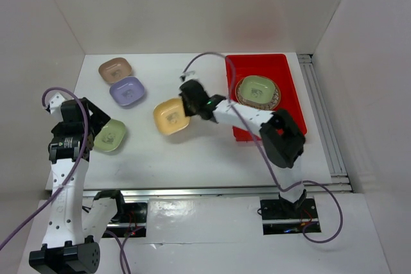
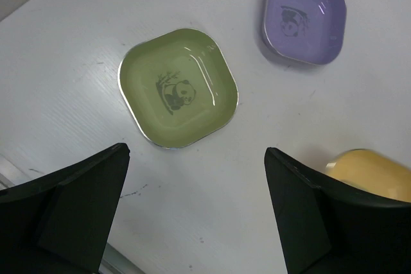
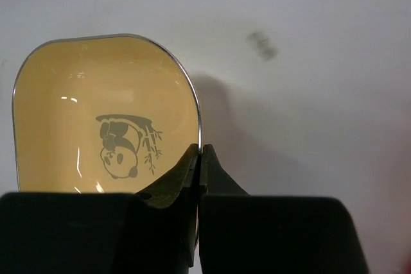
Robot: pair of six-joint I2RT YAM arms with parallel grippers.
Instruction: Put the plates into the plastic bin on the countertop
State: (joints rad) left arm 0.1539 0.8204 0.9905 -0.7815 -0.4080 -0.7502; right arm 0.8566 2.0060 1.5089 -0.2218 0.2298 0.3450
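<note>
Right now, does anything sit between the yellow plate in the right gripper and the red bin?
Nothing visible does: only countertop separates the yellow plate from the red bin. The right gripper pinches its rim.

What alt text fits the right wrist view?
The right hand is shut on the rim of a yellow plate with a dark panda print at its centre. The plate fills the left of the view over the white countertop, its shadow falling to the right.
</note>
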